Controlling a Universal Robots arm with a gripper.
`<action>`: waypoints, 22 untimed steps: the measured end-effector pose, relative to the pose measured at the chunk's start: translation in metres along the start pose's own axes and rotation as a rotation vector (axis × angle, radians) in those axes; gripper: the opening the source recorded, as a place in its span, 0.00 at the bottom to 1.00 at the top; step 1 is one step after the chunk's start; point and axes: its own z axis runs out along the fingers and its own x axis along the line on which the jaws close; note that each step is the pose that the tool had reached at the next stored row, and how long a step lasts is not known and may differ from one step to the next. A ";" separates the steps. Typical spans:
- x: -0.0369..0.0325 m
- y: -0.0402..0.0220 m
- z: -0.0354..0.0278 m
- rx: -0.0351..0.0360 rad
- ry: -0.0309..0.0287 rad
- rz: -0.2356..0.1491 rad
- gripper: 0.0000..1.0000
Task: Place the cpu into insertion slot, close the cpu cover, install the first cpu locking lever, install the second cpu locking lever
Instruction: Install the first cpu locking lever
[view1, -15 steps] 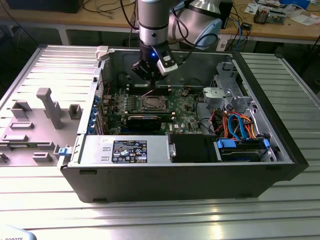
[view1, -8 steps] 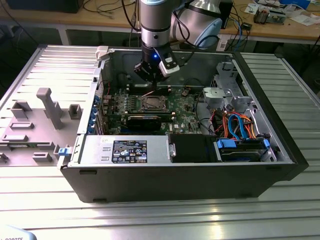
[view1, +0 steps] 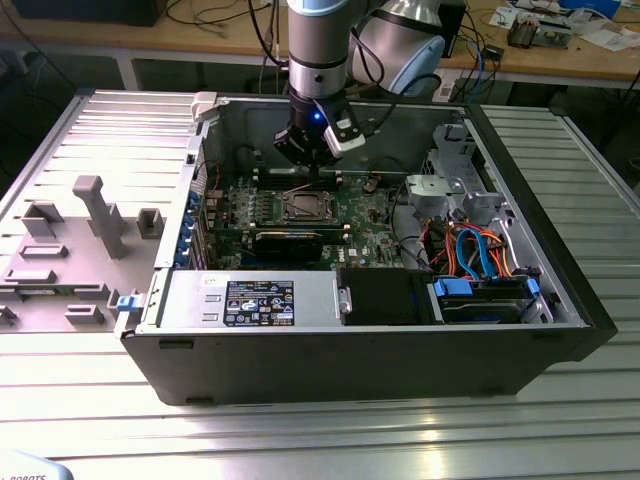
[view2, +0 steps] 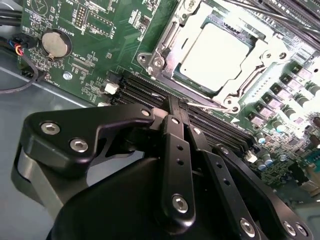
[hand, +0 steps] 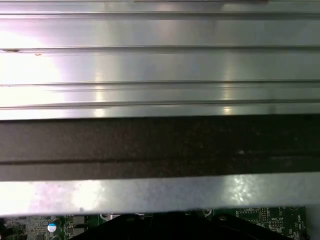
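The cpu (view2: 215, 50), a silver-grey square, lies in the insertion slot (view2: 150, 59) on the green motherboard. The cpu cover (view2: 250, 77) is folded down flat around it. In the exterior view the insertion slot (view1: 305, 207) sits mid-board inside the open case, and a thin wire locking lever (view1: 300, 187) rises from it toward my gripper (view1: 304, 165). My gripper (view2: 174, 102) hovers over the memory slots just beside the socket, its two black fingers pressed together. The locking lever (view2: 210, 104) ends right next to the fingertips; I cannot tell whether they touch.
Long black memory slots (view2: 145, 92) run under the fingers, with a coin battery (view2: 54, 44) beyond. A black expansion card (view1: 290, 240), a power supply (view1: 245, 300) and a drive cage with blue and orange cables (view1: 480, 250) crowd the case. A grey fixture (view1: 90, 215) stands outside it.
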 end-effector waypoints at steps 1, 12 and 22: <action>0.0000 0.0000 0.0001 -0.0002 -0.0001 0.000 0.11; -0.0001 0.0000 0.0006 -0.0003 -0.0002 0.000 0.11; 0.0000 -0.0002 0.0034 -0.0002 -0.0001 0.000 0.11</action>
